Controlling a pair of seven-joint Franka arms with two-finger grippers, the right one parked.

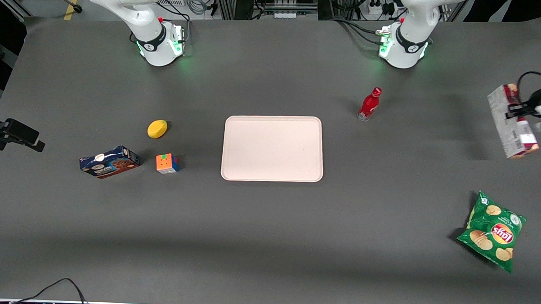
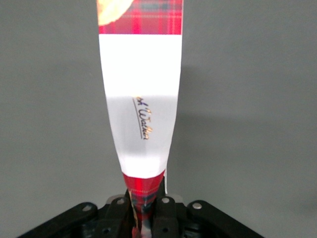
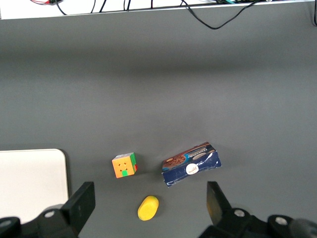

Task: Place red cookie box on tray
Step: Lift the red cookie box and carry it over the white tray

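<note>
Red cookie box (image 1: pixel 512 122) hangs long from the gripper (image 1: pixel 520 111) clamped near its middle, so it could swing or slip before reaching the tray (image 1: pixel 273 148).

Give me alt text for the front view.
The gripper holds the red cookie box in the air at the working arm's end of the table, while the tray at the table's middle holds nothing.

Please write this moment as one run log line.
gripper: shut on red cookie box | box: lifted, working arm's end | tray: bare
</note>
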